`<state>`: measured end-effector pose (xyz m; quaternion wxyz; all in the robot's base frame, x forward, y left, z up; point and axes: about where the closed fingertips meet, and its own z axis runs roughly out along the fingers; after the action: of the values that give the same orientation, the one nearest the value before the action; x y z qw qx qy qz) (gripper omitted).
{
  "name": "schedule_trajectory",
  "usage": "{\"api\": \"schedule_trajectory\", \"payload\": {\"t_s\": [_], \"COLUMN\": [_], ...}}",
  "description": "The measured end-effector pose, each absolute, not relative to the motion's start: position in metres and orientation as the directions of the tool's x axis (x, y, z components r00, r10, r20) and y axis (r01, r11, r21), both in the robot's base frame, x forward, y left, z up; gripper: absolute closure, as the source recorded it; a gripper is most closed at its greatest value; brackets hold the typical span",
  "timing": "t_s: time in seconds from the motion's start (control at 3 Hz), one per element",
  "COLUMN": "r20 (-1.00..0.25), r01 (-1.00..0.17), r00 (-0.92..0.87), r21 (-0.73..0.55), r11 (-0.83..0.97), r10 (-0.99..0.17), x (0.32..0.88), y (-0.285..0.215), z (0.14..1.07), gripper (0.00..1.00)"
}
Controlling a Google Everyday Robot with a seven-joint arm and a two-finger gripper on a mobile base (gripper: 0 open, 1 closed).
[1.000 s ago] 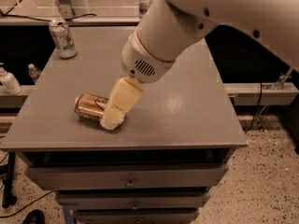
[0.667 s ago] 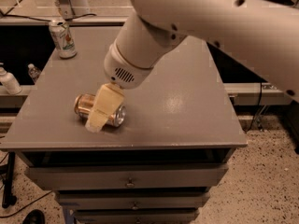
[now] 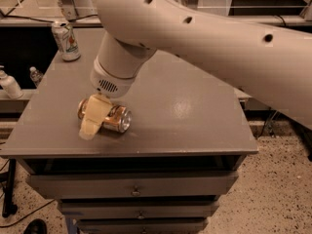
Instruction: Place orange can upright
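The orange can [image 3: 117,120] lies on its side on the grey table [image 3: 195,106], near the front left, with a silver end facing right and toward the camera. My gripper [image 3: 92,123] hangs down from the large white arm [image 3: 204,38] right at the can. Its cream tip crosses the can's left half and hangs above the tabletop in front of it. The part of the can behind the gripper is hidden.
A white can with green and red marks [image 3: 66,40] stands upright at the table's back left corner. Two bottles [image 3: 9,84] stand on a lower surface left of the table. Drawers [image 3: 134,186] sit below the front edge.
My gripper has moved left and down, from the can's right side to over its left half. The can still lies on its side in about the same place.
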<state>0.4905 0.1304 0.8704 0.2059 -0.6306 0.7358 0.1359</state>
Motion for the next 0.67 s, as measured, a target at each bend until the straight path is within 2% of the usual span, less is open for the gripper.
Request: {"api": "schedule_trajectory", "payload": {"t_s": [0.33,0.67], "r20": [-0.415,-0.356], "r01": [-0.983,-0.982], "r00": [-0.134,-0.150], "r21": [-0.060,-0.057], "r11": [0.174,0.182], "r10": [-0.900,-0.922], "x": [0.499,0.504], "y": [0.141,0.148], "z": [0.852,0.839], "gripper": [0.00,0.18]}}
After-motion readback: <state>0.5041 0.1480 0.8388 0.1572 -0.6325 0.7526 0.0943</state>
